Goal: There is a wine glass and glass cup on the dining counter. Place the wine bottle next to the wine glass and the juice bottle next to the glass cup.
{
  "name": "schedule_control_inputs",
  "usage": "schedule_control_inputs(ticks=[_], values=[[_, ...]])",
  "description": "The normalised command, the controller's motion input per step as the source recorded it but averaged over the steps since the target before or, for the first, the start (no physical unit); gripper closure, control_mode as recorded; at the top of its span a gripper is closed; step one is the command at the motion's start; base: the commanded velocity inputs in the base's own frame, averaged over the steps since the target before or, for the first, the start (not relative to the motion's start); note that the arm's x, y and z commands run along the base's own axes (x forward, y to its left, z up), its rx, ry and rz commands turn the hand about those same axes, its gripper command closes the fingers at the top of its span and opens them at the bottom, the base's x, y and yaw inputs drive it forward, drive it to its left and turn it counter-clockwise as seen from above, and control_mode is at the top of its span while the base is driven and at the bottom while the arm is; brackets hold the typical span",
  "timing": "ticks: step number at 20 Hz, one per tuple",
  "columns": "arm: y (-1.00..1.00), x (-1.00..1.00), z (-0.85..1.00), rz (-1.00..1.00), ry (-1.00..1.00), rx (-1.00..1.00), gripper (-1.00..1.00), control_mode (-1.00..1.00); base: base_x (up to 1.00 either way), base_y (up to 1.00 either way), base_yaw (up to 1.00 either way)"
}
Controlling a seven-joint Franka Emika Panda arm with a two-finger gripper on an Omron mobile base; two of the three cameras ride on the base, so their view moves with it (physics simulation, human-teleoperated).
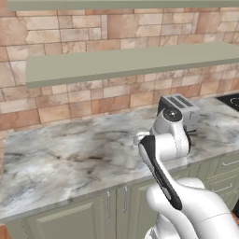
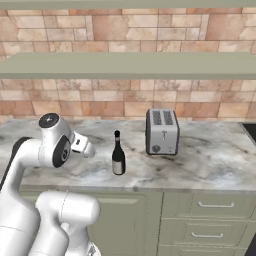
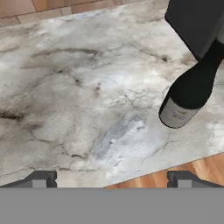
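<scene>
Wall counter [image 2: 210, 165], marble top, brick wall behind with two shelves above. Inspected left to right in the right base view.

Left end: the arm's elbow and wrist stand over the counter's front edge, with bare marble behind them back to the wall.

Centre: the wine bottle [image 2: 118, 155] stands upright near the front edge, dark with a long neck and a pale label. It is apart from the arm on one side and the toaster on the other, with open marble all round it.

Right of centre: the toaster [image 2: 162, 132] sits further back, at about 2 o'clock from the bottle, clear of the wall. Bare marble continues to the right as far as a dark hob corner at the picture's edge.

Hand view: the gripper [image 3: 111, 178] is released, jaws spread wide, holding nothing, hovering over the counter's front edge with wood floor showing below. The wine bottle [image 3: 190, 87] lies at about 2 o'clock from the fingertips [image 3: 41, 179], untouched.
</scene>
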Motion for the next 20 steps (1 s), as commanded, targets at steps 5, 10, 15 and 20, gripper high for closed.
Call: schedule_control_inputs(ticks=[5, 10, 15, 20], values=[[0.11, -0.01, 0.07, -0.39, -0.16, -0.10, -1.00, -1.00, 0.00, 0.00, 0.00], [0.00, -0.07, 0.03, -0.40, -0.17, -0.18, -1.00, -1.00, 0.00, 0.00, 0.00], [-0.09, -0.01, 0.02, -0.21, -0.07, -0.15, -1.00, -1.00, 0.00, 0.00, 0.00], [-0.15, 0.00, 0.01, -0.17, -0.11, -0.13, -1.00, -1.00, 0.00, 0.00, 0.00]])
